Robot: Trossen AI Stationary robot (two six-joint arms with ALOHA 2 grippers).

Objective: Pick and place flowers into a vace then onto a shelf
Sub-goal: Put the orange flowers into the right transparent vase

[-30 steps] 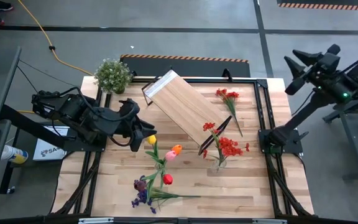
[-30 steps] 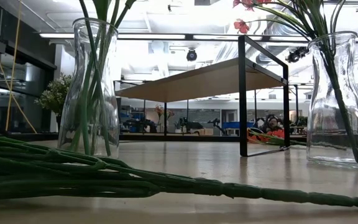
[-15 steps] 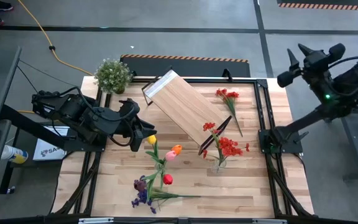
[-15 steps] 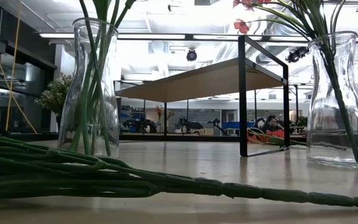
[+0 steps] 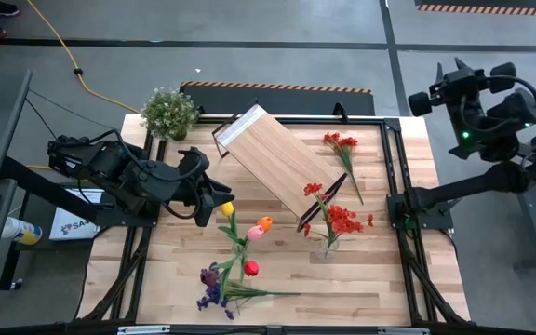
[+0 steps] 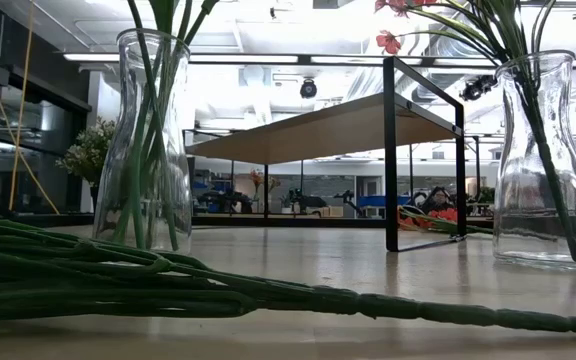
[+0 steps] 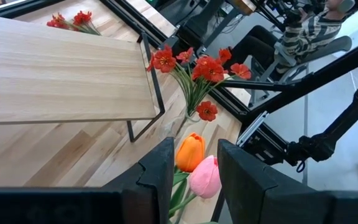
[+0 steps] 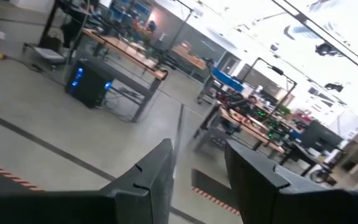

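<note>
Two arms flank the table (image 5: 361, 279), where the shelf (image 5: 277, 163) lies slanted, with one vase (image 5: 327, 244) of red flowers (image 5: 342, 221) just beside its near end and another vase (image 6: 153, 140) holding tulips (image 5: 259, 226). Since a second ago only the right gripper (image 5: 423, 100) has swung, high off the table's far right corner, fingers apart and empty, likely heading in for the loose red spray (image 5: 341, 142). Left gripper (image 7: 191, 168) hovers parted and empty beside the tulips.

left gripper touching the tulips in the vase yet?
Apart. In the high view the left gripper sits beside the yellow tulip; its fingers are open and empty in the left wrist view.
</note>
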